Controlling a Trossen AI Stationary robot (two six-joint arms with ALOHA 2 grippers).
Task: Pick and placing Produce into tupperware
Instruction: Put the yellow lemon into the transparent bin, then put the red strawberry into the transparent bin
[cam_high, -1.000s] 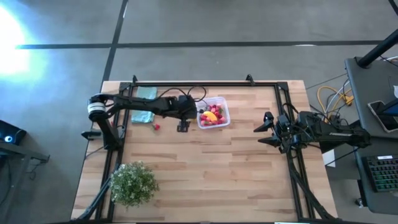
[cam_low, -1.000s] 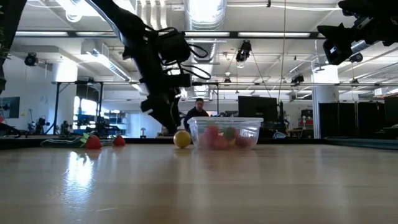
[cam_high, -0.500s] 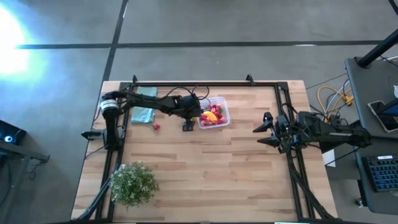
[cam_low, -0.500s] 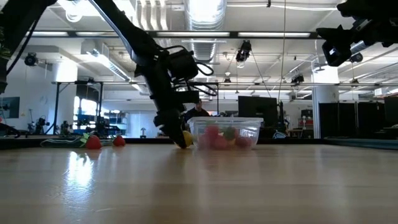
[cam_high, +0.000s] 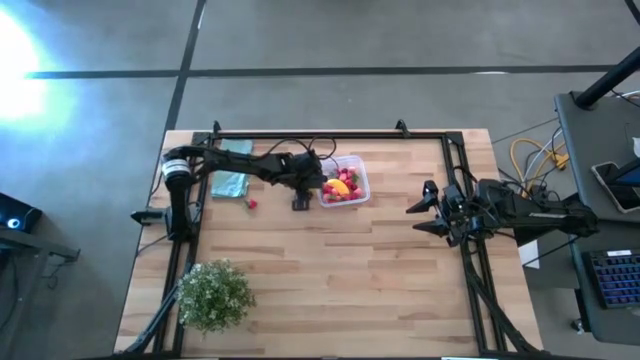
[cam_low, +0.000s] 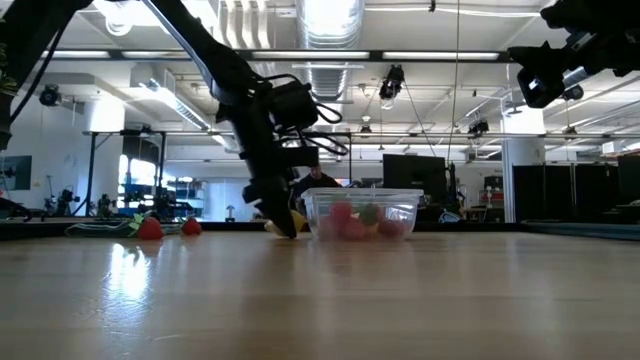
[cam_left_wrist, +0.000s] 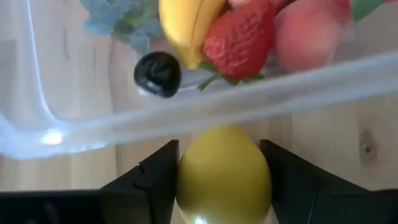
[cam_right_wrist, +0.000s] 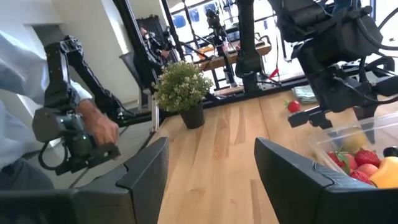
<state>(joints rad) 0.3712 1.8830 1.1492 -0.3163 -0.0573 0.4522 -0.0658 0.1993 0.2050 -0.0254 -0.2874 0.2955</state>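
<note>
The clear tupperware (cam_high: 343, 181) stands on the table at the far middle, its wall (cam_left_wrist: 205, 106) close in front of my left gripper. It holds a banana (cam_left_wrist: 186, 25), a strawberry (cam_left_wrist: 239, 37), a dark berry (cam_left_wrist: 158, 73) and a pink fruit. A yellow lemon (cam_left_wrist: 224, 171) lies on the table against the box's near left side, with my left gripper (cam_high: 300, 201) shut on it. Two red berries (cam_low: 150, 228) (cam_low: 191, 227) lie on the table farther left. My right gripper (cam_high: 420, 208) hangs open and high over the table's right side. My left gripper pinches the lemon's two opposite sides (cam_left_wrist: 183, 180) between its two fingers (cam_left_wrist: 158, 180). The fingers slant down steeply from the table's left and far side. The lemon (cam_low: 292, 224) rests on the table, right beside the tupperware's wall.
A teal cloth (cam_high: 232, 168) lies at the far left and a green leafy bush (cam_high: 214, 293) stands at the near left. A dark frame runs along the table's edges (cam_high: 330, 136). Bare wood (cam_high: 340, 270) fills the middle and near part. A person's hand (cam_right_wrist: 102, 130) holds a controller beyond the table.
My left gripper has come down and gone toward the table's right edge, onto the lemon beside the tupperware. The lemon, plainly in sight a second ago, now sits mostly behind the fingers in the low view and has stayed on the table.
</note>
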